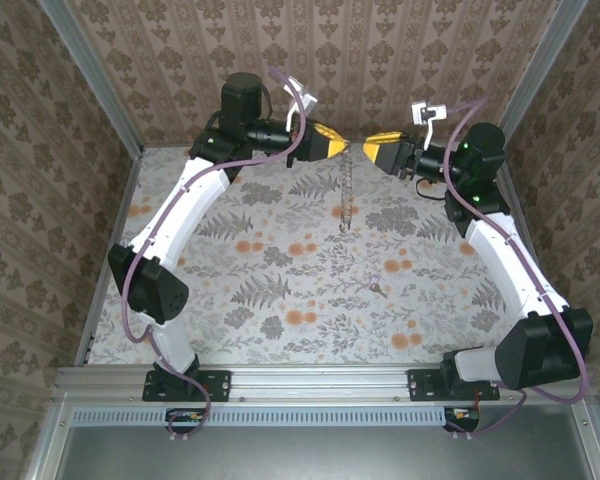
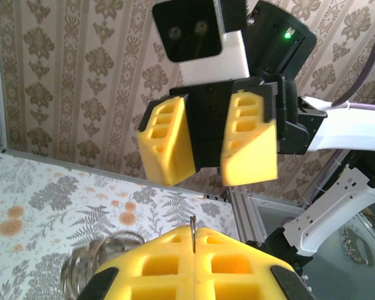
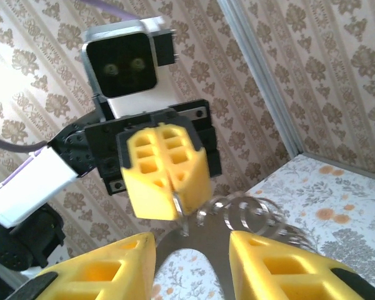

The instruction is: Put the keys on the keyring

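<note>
Closest to me, my left gripper (image 2: 194, 232) is pressed together, pinching the keyring (image 1: 345, 190), which dangles above the floral table (image 1: 230, 300). My right gripper (image 3: 190, 259) faces it, jaws spread. The key (image 1: 377, 290) lies flat on the table, well apart from both.

Far middle: left gripper (image 1: 344, 143) and right gripper (image 1: 369, 147) face tip to tip, almost no gap between.
Beneath them: keyring (image 1: 345, 190) hangs as a strand, blocking a sideways pass.
Near table (image 1: 220, 325): open surface, just the small key (image 1: 377, 290) lying flat.
Edges: walls (image 1: 430, 50) close left, right, back.
</note>
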Available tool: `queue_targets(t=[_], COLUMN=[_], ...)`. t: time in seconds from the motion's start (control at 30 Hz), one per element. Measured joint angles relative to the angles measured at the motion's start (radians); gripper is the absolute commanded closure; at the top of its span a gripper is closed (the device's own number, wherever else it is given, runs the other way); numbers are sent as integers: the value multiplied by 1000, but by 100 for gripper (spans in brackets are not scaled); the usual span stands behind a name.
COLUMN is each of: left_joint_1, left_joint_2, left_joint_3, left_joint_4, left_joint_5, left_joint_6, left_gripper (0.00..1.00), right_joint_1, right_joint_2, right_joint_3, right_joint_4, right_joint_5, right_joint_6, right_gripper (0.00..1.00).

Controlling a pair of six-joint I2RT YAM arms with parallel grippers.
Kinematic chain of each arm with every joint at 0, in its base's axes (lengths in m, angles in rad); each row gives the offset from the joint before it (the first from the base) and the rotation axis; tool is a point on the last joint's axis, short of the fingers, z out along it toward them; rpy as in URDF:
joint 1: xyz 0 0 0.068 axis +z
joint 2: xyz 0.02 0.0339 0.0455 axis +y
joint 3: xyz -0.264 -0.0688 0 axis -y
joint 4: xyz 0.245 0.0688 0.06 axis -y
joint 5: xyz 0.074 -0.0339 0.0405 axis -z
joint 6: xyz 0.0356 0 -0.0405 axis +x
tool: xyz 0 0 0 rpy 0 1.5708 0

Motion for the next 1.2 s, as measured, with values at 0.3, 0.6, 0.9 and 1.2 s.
queue_targets(t=[0.3, 0.6, 0.9, 1.2], left_joint_1=[0, 0, 0, 0], left_joint_2=[2, 2, 2, 2], left_joint_3=[0, 0, 1, 1], left_joint_4=[-21, -36, -48, -41], left_joint_5=[10, 10, 10, -9], left_joint_6=[23, 26, 29, 29], left_gripper=[100, 100, 100, 67], right_joint_1=[47, 65, 81, 82], right_joint_2=[29, 60, 82, 82], right_joint_3=[27, 42, 43, 43], right_joint_4=[-2, -1, 0, 5], right_joint_5=[-10, -10, -10, -7], right_joint_6=[-7, -7, -12, -25], right_gripper=[67, 73, 91, 100])
